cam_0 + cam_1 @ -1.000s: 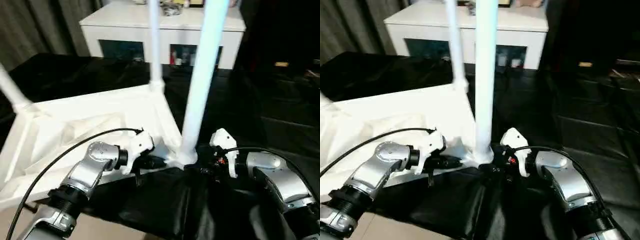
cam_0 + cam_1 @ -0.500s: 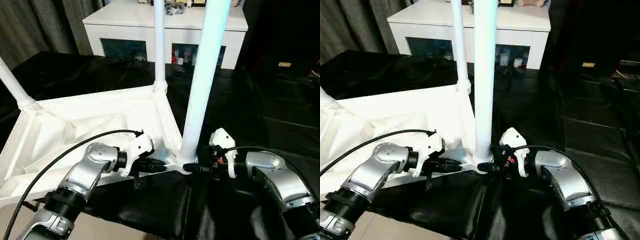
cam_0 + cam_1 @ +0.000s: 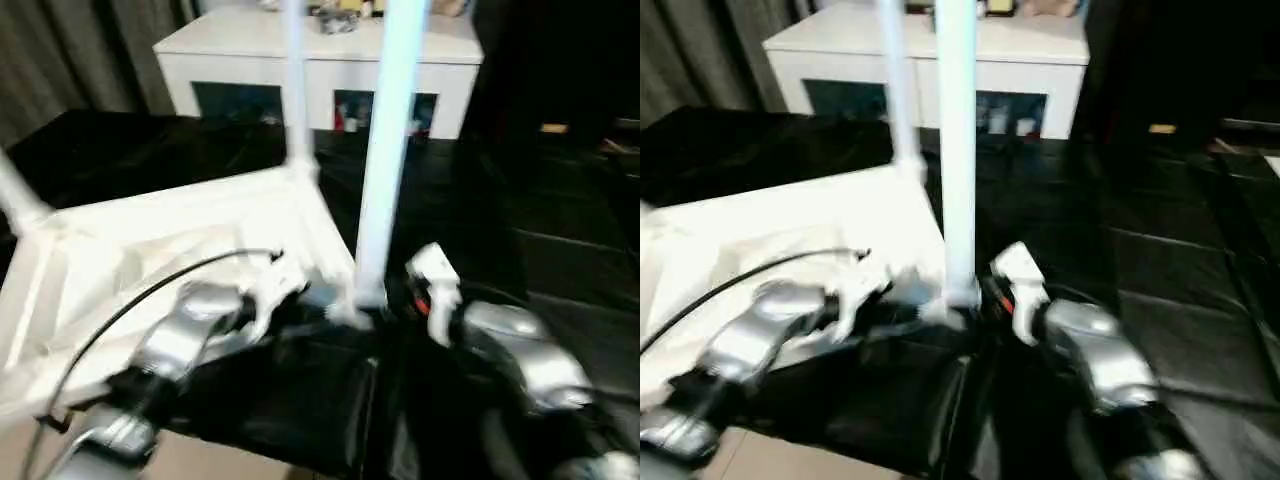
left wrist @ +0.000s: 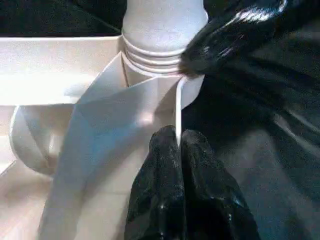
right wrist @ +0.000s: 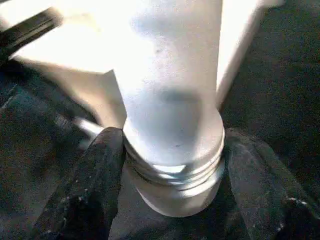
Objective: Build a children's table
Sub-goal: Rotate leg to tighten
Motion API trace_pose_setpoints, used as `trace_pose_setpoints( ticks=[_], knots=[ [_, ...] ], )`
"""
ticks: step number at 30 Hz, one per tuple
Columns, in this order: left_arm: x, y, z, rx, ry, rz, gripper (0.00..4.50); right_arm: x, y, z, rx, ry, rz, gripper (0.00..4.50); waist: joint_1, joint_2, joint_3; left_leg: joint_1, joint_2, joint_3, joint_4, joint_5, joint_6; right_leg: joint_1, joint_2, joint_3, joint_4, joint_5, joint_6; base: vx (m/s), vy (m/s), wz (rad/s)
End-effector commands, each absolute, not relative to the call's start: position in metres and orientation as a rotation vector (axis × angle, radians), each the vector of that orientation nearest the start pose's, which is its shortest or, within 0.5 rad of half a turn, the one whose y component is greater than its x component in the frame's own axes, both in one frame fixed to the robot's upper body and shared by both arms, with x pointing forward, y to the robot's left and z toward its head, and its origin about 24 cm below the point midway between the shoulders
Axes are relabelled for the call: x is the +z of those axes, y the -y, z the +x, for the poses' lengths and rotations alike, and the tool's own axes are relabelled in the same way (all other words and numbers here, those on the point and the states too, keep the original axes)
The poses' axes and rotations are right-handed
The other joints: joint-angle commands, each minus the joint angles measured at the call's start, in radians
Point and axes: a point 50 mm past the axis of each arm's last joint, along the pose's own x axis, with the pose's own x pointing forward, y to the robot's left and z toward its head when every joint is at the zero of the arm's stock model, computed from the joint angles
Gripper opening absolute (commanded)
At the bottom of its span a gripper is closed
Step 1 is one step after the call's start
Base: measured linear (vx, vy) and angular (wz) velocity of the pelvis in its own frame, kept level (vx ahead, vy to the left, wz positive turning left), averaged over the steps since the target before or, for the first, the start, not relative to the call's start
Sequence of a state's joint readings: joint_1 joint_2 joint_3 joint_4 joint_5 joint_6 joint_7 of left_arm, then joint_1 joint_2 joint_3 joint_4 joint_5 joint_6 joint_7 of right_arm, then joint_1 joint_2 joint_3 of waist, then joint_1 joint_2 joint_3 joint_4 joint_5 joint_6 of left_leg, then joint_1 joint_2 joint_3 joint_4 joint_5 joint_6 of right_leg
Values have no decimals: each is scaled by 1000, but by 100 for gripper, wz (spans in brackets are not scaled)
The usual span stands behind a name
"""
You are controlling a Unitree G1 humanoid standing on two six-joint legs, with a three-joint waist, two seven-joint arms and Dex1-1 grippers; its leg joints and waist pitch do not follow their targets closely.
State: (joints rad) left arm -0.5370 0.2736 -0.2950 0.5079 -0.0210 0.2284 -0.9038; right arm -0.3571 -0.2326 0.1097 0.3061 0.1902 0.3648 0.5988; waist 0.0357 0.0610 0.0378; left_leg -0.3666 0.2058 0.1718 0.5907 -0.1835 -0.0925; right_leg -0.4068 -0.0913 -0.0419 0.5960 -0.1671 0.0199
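White ribbed leg (image 5: 172, 100), glossy black fingers (image 5: 95, 185).

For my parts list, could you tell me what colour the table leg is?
White; the leg shows best in the right wrist view.

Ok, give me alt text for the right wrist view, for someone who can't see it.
A round white plastic table leg stands between the right gripper's two black fingers, which sit against the ribbed collar at its base. Behind it is the white table top's rim; dark sheeting lies to the side.
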Motion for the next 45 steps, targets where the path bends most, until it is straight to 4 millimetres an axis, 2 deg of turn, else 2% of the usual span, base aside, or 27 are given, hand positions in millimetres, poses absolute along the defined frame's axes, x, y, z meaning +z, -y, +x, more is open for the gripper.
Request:
trace_pose_setpoints(
  ticks=[1,2,3,5,6,7,8,10,12,14,15,18,21,24,25,28,31,33,34,36,38,39,40,41,43,44,45],
  knots=[
    [34,-99,323,-999,-440,309,0,18,143,308,438,-460,23,272,3,-14,-53,3,1,2,-79,-284,1,40,-29,21,-85,-382,-168,0,0,0],
    [34,-99,323,-999,-440,309,0,18,143,308,438,-460,23,272,4,-13,-54,7,1,1,-79,-291,-2,37,-30,20,-86,-384,-167,0,0,0],
    [34,-94,328,-949,-439,300,0,15,142,309,366,-465,12,272,3,-16,-55,3,1,-2,-81,-291,-4,44,-30,19,-83,-376,-165,0,0,0],
    [34,-85,336,-846,-429,293,0,11,136,310,243,-455,14,271,2,-13,-54,7,1,1,-81,-299,-9,37,-29,21,-87,-370,-165,0,0,0],
    [34,-80,339,-808,-424,294,0,10,132,312,190,-451,16,271,2,-14,-55,6,-1,0,-80,-297,-10,38,-29,20,-86,-368,-164,0,0,0],
    [32,-71,343,-753,-413,334,0,12,115,314,211,-435,3,271,2,-11,-56,10,-2,2,-79,-303,-13,33,-28,21,-90,-356,-165,0,0,0],
    [30,-68,343,-750,-413,347,0,15,110,315,236,-414,-27,271,4,-12,-58,11,-2,1,-78,-301,-13,35,-28,22,-89,-341,-167,0,0,0],
    [29,-63,341,-769,-407,358,0,21,107,318,229,-379,-42,271,4,-10,-57,-2,-3,-2,-82,-288,-1,47,-27,20,-82,-294,-165,0,0,0],
    [29,-59,339,-821,-387,361,0,26,112,321,217,-355,-14,271,1,-12,-58,-5,-5,-4,-82,-290,6,51,-29,18,-84,-306,-154,0,0,0],
    [29,-58,338,-842,-381,362,0,28,114,321,215,-344,-12,271,4,-11,-59,1,-3,0,-78,-283,16,45,-30,21,-87,-302,-161,0,0,0],
    [30,-58,337,-862,-371,369,0,29,117,321,216,-333,-2,300,5,-11,-60,-1,-4,0,-78,-272,23,47,-30,21,-87,-291,-168,0,0,0],
    [31,-56,335,-934,-335,382,0,35,130,319,182,-286,-14,308,10,-8,-60,-2,-2,2,-78,-255,30,48,-31,21,-87,-282,-168,0,0,0],
    [32,-53,334,-985,-293,410,0,40,141,315,201,-247,-49,348,17,-7,-59,0,-1,3,-77,-260,35,48,-31,21,-89,-297,-160,0,0,0],
    [34,-51,334,-1019,-261,438,0,43,148,307,324,-239,-38,348,23,-2,-59,-1,1,2,-77,-255,42,50,-30,21,-87,-284,-162,0,0,0],
    [35,-51,335,-1025,-250,452,0,45,151,303,385,-240,-22,348,29,2,-59,4,4,2,-76,-261,47,48,-30,24,-86,-261,-164,0,0,0],
    [39,-51,337,-1037,-204,480,0,49,162,291,519,-248,-22,348,27,3,-59,-7,0,1,-76,-250,60,58,-30,21,-84,-242,-169,0,0,0],
    [44,-48,337,-1058,-156,473,0,48,170,282,605,-268,-62,348,26,1,-59,-6,1,1,-74,-258,63,56,-31,20,-87,-276,-171,0,0,0],
    [53,-47,340,-1035,-64,447,0,48,175,273,705,-289,-108,348,28,-6,-58,-7,0,3,-72,-255,70,55,-31,20,-90,-305,-168,0,0,0],
    [55,-47,341,-1030,-51,437,0,49,175,272,714,-288,-111,348,29,-6,-56,-8,0,2,-72,-255,72,56,-32,19,-91,-318,-164,0,0,0],
    [55,-48,341,-1037,-59,414,44,50,175,272,727,-286,-107,351,30,-7,-56,-10,1,2,-73,-243,76,53,-33,20,-90,-339,-160,0,0,0],
    [59,-58,339,-1053,-67,340,55,57,172,269,785,-270,-87,351,33,-9,-58,-10,3,1,-73,-236,80,53,-37,19,-91,-353,-165,0,0,0],
    [60,-60,337,-1062,-67,322,63,58,170,268,804,-266,-79,351,34,-5,-59,-9,11,1,-74,-225,84,49,-38,22,-87,-318,-186,0,0,0],
    [62,-64,334,-1074,-75,288,63,60,169,267,823,-262,-68,351,34,-7,-60,-10,13,0,-74,-221,85,50,-38,21,-83,-295,-195,0,0,0],
    [64,-67,332,-1082,-78,268,88,61,168,266,834,-260,-62,351,32,-8,-58,-14,13,0,-75,-215,90,51,-36,21,-76,-259,-211,0,0,0],
    [65,-75,325,-1119,-113,250,93,63,164,264,862,-251,-54,351,27,-5,-60,-14,14,-1,-75,-206,91,52,-36,20,-71,-231,-220,0,0,0],
    [65,-86,313,-1176,-167,225,95,65,160,262,901,-243,-40,351,24,-8,-58,-14,12,2,-74,-205,92,49,-33,20,-71,-229,-222,0,0,0],
    [65,-88,309,-1190,-180,220,105,66,159,262,909,-242,-37,351,21,-5,-59,-17,15,-2,-77,-194,91,55,-36,21,-64,-208,-229,0,0,0]
  ],
)
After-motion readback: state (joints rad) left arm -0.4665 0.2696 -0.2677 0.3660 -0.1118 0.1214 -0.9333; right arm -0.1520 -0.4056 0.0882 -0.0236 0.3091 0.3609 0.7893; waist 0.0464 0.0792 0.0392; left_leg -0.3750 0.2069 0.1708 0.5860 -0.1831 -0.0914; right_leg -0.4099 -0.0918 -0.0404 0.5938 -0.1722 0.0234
